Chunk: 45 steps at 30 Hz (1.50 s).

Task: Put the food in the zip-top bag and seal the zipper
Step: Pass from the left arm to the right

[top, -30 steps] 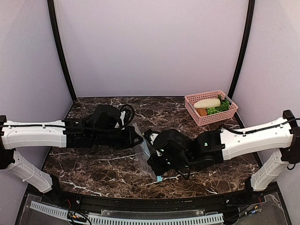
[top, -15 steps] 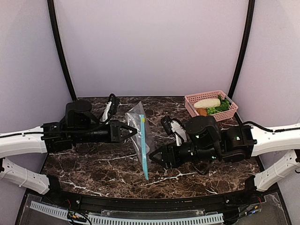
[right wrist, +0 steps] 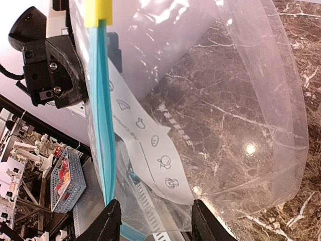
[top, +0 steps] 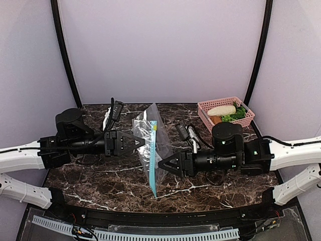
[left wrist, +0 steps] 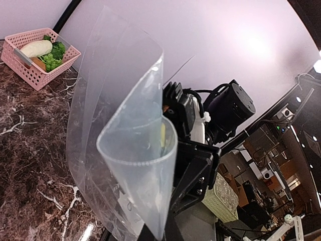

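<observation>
The clear zip-top bag (top: 148,143) hangs upright between my two grippers, its teal zipper (top: 152,160) running top to bottom. My left gripper (top: 140,142) is shut on the bag's left edge; in the left wrist view the bag (left wrist: 125,150) curls up from my gripper (left wrist: 158,235). My right gripper (top: 161,165) is open, its fingers (right wrist: 111,223) spread either side of the bag (right wrist: 200,100), next to the zipper (right wrist: 103,125) and white label (right wrist: 150,155). The food lies in the pink basket (top: 209,122): a brown-orange lump (top: 216,120) and green leaves (top: 235,114).
The pink basket stands at the back right corner and also holds a long white piece (top: 221,110). It shows at the top left of the left wrist view (left wrist: 30,73). The black frame posts (top: 64,50) flank the marble table (top: 100,170).
The bag has gone from lying on the table under both grippers to standing upright. Both arms have drawn back and apart, and the bag has risen a little more since half a second ago.
</observation>
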Tool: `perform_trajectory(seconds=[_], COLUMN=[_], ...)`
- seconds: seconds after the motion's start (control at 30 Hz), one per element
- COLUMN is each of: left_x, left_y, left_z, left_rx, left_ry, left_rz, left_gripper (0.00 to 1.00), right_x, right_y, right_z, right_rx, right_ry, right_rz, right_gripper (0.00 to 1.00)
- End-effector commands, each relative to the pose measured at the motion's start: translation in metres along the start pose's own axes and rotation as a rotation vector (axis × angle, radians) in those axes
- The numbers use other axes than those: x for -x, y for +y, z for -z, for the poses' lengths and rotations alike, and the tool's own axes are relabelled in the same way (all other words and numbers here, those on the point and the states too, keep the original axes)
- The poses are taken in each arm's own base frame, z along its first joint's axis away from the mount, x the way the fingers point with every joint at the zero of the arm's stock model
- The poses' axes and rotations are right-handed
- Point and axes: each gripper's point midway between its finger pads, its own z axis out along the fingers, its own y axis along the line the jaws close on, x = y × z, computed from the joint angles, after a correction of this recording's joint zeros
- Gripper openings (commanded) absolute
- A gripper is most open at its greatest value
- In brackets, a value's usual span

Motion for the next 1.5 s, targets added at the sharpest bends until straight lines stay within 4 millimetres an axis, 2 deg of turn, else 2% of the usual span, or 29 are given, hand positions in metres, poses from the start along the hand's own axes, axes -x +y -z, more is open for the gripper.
perform_trajectory(seconds=[0.0,0.33,1.03,1.37,1.47], left_x=[-0.005,-0.006,-0.009,-0.011,-0.011], left_y=[-0.016,-0.019,-0.005,-0.002,-0.002], left_z=[0.001,-0.001,-0.003,-0.006,-0.006], left_rx=[-0.106,-0.136,-0.077,-0.074,-0.079], left_ry=[0.017,0.023,0.016,0.022,0.022], left_rz=[0.000,0.008,0.021,0.029,0.030], left_gripper=[0.01,0.01,0.01,0.01,0.01], right_x=[0.016,0.019,0.021,0.022,0.022], right_y=[0.019,0.023,0.041,0.048,0.049], right_z=[0.004,-0.001,0.001,-0.008,-0.012], right_rx=[0.081,0.095,0.184,0.217,0.224], right_ry=[-0.053,-0.050,-0.049,-0.035,-0.034], right_rz=[0.004,0.016,0.025,0.026,0.024], right_gripper=[0.45,0.41,0.41,0.40,0.36])
